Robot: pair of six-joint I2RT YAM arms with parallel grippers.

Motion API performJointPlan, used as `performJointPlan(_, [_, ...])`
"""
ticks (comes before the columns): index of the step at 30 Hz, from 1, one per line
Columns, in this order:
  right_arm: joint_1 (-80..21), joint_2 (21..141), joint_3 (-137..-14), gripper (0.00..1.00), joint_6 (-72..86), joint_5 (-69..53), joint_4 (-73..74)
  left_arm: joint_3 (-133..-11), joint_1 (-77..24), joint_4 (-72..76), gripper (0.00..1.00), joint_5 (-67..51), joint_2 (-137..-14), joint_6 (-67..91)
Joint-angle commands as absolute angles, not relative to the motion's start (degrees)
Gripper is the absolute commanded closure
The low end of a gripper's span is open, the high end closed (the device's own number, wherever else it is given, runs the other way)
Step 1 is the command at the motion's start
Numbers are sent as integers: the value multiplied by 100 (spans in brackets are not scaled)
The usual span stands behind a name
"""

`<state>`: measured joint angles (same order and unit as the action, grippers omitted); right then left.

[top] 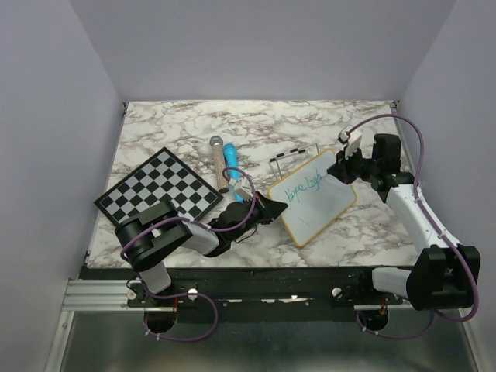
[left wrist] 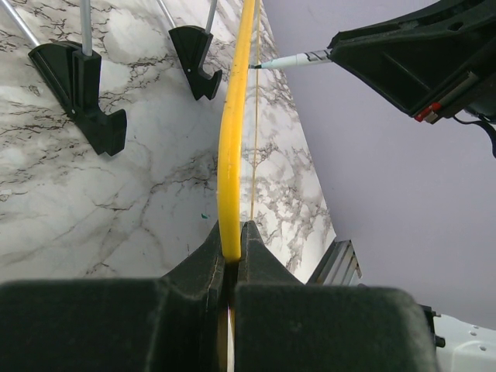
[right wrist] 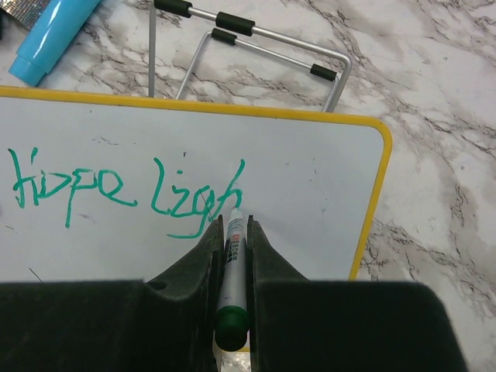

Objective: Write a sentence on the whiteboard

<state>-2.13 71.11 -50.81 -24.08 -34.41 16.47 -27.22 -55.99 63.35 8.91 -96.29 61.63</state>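
Two grippers are clamped tight, each on its own thing. Nearest the bottom of the overhead view, the left gripper (top: 273,209) pinches the lower-left edge of the whiteboard (top: 322,205). Its wrist view looks straight along the board's yellow frame, which rises up the middle of the picture from between the closed fingers (left wrist: 198,263).

The whiteboard is held up right of centre above the marble table (top: 232,116), face up to the overhead camera. Its long axis slants from lower left to upper right. Its lowest corner is near the table's near edge, with a strip of bare marble between. More bare marble shows to its right and past its top corner.

The right gripper (right wrist: 232,232) reaches in from the right of the overhead view. It grips a marker (right wrist: 232,244) lengthwise, with the green back end toward the wrist camera and the tip pointing away, touching the white surface. The sentence (right wrist: 128,194) is green handwriting in one line along the board's long axis, and it reads "Hope Ligh". The marker tip sits at the last letter. The barrel carries dark printing too small to read.

Past the board's far long edge, a wire stand (right wrist: 256,39) lies just beside the frame. A blue tube (right wrist: 46,35) lies at the upper left of the right wrist view. A chessboard (top: 159,190) sits at the left of the overhead view, turned diagonally and well apart from the whiteboard.
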Motion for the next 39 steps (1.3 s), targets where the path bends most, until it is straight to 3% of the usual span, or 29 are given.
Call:
performJointPlan(1, [-193, 7049, -4931, 99, -2487, -3472, 1907, -2646, -5625, 6390, 100, 738, -9615, 5933])
performJointPlan(28, [-44, 6478, -5590, 99, -2180, -3208, 1951, -2646, -5625, 6390, 100, 712, -9607, 5871])
performJointPlan(39, [-26, 6126, -5028, 99, -1951, -3480, 1398, -2619, -5625, 6486, 100, 624, -9685, 5801])
